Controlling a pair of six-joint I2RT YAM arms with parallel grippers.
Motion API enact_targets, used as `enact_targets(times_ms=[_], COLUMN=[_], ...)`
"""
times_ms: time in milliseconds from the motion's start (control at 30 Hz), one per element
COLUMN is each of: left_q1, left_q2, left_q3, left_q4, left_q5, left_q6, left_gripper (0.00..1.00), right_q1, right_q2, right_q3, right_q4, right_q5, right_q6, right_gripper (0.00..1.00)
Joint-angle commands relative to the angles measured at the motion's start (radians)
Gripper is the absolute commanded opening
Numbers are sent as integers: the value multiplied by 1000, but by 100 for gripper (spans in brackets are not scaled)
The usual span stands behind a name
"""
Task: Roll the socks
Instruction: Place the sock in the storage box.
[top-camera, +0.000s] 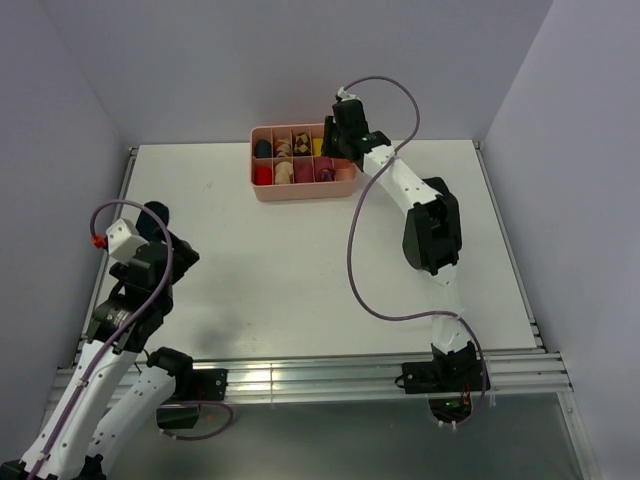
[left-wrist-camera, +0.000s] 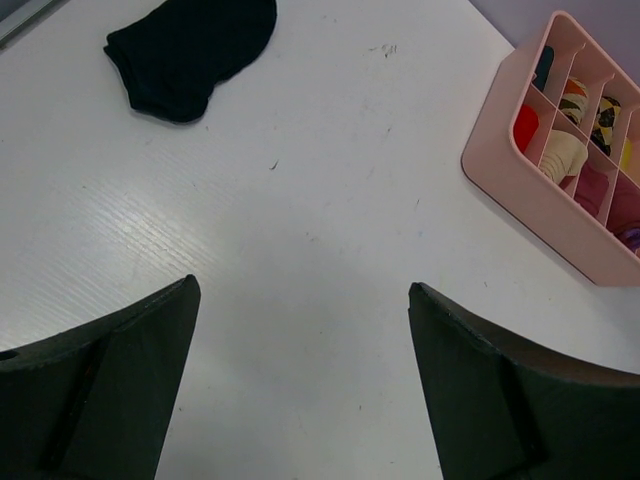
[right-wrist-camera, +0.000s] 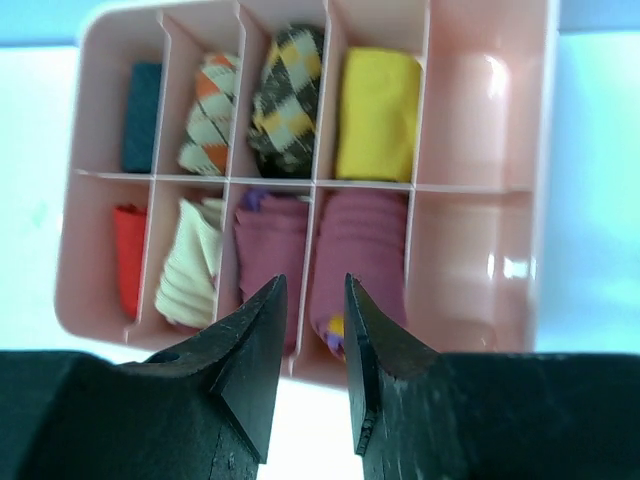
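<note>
One black sock (left-wrist-camera: 190, 50) lies flat on the white table, far ahead and to the left of my left gripper (left-wrist-camera: 300, 290). That gripper hangs wide open over bare table with nothing between its fingers. My right gripper (right-wrist-camera: 315, 280) hovers over the near row of the pink tray (right-wrist-camera: 490, 150), its jaws a narrow gap apart and empty. Just beneath it a rolled maroon sock (right-wrist-camera: 355, 250) with a yellow and purple end sits in a near-row compartment. Another maroon roll (right-wrist-camera: 270, 245) fills the compartment to its left. In the top view the right gripper (top-camera: 340, 148) is at the tray's right end.
The tray (top-camera: 262, 190) stands at the table's back middle, holding several other rolled socks; its two rightmost compartments hold nothing. The right arm's cable loops over the table's middle. Grey walls close in the table at the back and both sides.
</note>
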Motion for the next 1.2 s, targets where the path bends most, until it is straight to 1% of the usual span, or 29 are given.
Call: enact_targets(times_ms=[0,133,233,300,467,567,700,733,767,800,833,867,900,933,967,1000,1033,1067,1100,1133,1167], left_q1=[4,4,4,4,4,4,4,4,4,4,4,4,4,4,4,4,4,6,10,23,32], left_q2=[7,8,11,13,22,36,76,106,126,172,197,224,284,315,347,414,448,485,563,602,643], left_q3=[-3,-7,-12,-18,-39,-38,-10,-3,19,31,42,65,74,100,114,129,144,184,207,259,287], left_q4=[14,7,4,6,23,29,50,64,70,81,93,116,132,142,168,182,198,205,216,222,221], left_q5=[24,34,50,60,114,140,163,169,182,192,202,209,228,232,237,244,251,257,286,301,317], left_q6=[-11,-19,-22,-20,-23,-22,-7,-1,1,3,7,7,6,3,-2,-7,-11,-14,-22,-23,-25], left_gripper=[91,91,91,91,90,90,90,90,90,90,90,90,91,91,91,91,91,91,91,91,91], right_q1=[-8,-13,-13,-13,-13,-19,-25,-28,-34,-37,-42,-48,-63,-73,-82,-106,-117,-131,-158,-172,-183], right_q2=[46,92,82,69,53,4,-113,-171,-202,-232,-297,-335,-374,-451,-495,-539,-632,-686,-792,-844,-893], right_q3=[50,15,-46,-76,-55,-45,-56,-67,-73,-82,-108,-131,-189,-221,-263,-306,-409,-470,-593,-655,-712], right_q4=[45,10,-4,-4,-42,-42,-22,-21,-21,-21,-21,-17,-4,4,13,42,65,119,151,186,249], right_q5=[-28,-66,-74,-94,-94,-91,-94,-98,-99,-99,-100,-109,-112,-117,-126,-140,-141,-143,-149,-155,-163], right_q6=[11,32,44,44,35,30,15,7,-7,-13,-21,-28,-30,-28,-21,-13,-1,43,70,123,140], right_gripper=[37,36,35,32,31,32,41,43,50,54,58,64,67,72,74,76,77,86,91,99,100])
